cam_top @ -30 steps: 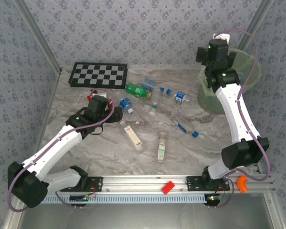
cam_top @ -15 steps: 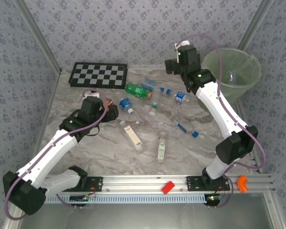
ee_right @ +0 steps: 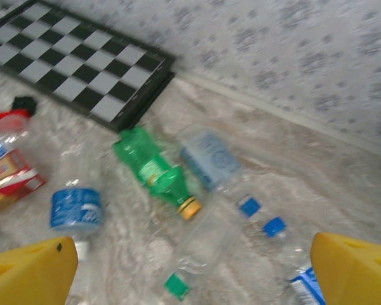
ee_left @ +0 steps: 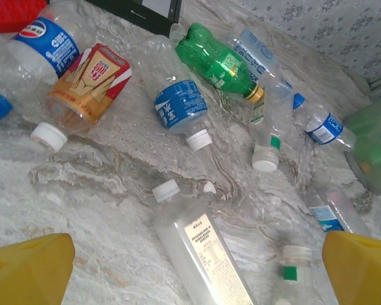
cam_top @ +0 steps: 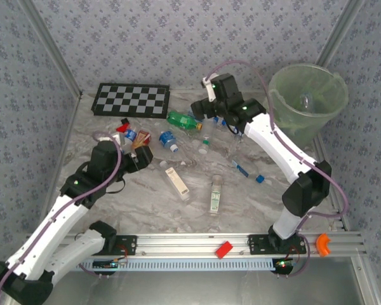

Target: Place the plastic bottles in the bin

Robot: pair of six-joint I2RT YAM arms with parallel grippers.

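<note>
- Your left gripper (cam_top: 138, 157) is spread wide and empty; the white-labelled clear bottle (ee_left: 203, 254) lies on the table just ahead, in line with the gap between its fingers.
- Other plastic bottles (cam_top: 168, 138) lie scattered across the table.
- Your right gripper (cam_top: 200, 109), further out, is spread and empty too; the green bottle (ee_right: 153, 170) lies below it, left of centre; that view is blurred, but the two seem apart.
- The bin (cam_top: 301, 124) stands upright far right, well apart from both.
</note>
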